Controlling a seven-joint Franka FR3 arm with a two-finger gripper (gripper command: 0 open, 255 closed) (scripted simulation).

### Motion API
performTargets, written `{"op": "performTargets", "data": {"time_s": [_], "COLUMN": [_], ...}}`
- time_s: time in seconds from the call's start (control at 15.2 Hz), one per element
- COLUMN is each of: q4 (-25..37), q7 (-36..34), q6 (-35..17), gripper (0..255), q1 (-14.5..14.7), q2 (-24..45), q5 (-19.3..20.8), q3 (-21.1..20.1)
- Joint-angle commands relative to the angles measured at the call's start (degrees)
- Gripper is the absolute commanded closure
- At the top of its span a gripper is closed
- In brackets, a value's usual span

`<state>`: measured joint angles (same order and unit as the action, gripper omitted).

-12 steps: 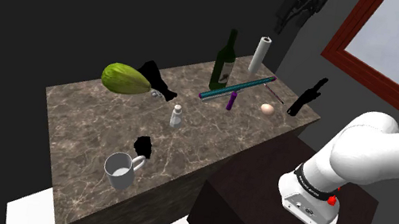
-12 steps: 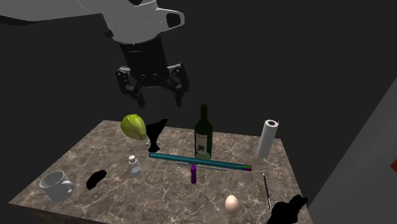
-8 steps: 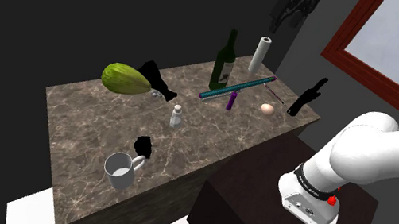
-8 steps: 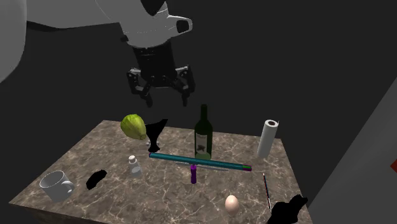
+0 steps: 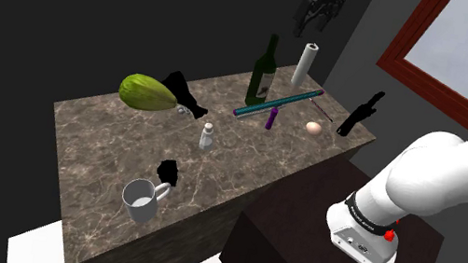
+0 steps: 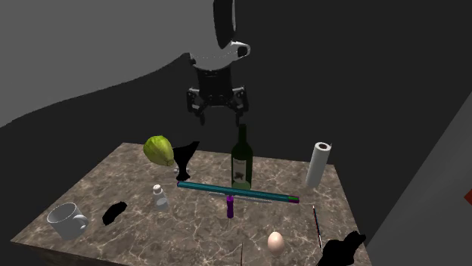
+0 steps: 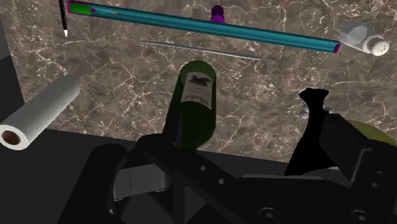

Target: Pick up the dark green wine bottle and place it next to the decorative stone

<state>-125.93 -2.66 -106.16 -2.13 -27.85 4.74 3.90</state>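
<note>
Bottle (image 6: 241,159): dark green with a label, standing upright on the marble table (image 5: 108,146). In the shoulder view it is near the far edge, just behind the teal rod (image 5: 279,102). The white paper roll (image 5: 306,63) stands near it on that view's right.

Gripper (image 6: 220,115): hangs in the air above the table, fingers pointing down. The fingers are spread apart with nothing between them.

Position of bottle relative to jaws:
- Second exterior view: the bottle's top is just below the fingertip on that view's right. The body of the bottle is below the jaws, not between them.
- Shoulder view: the gripper (image 5: 320,6) is well above the bottle and towards the paper roll.
- Wrist view: the bottle (image 7: 194,105) is seen from above, ahead of the gripper, with its neck running under the black hand. There is no contact.

Other items on the table: a green melon (image 5: 145,93), a white mug (image 5: 141,200), a small shaker (image 5: 206,135), an egg (image 5: 314,128) and a purple item (image 5: 272,117) touching the rod. Three black shapes (image 5: 166,171) also stand on the table; which of them is the stone cannot be determined.
</note>
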Motion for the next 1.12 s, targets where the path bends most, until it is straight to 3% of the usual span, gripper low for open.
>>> {"op": "performTargets", "data": {"time_s": [0.0,0.79,1.06], "q4": [1.94,19.20,18.02], "q7": [1.40,11.01,11.25], "q6": [-2.02,-8.48,-10.65], "gripper": [0,0,0], "q1": [-0.12,-1.66,-1.77], "q2": [4.22,30.45,31.50], "q5": [-0.34,-6.43,-6.71], "q3": [1.21,6.55,6.52]}}
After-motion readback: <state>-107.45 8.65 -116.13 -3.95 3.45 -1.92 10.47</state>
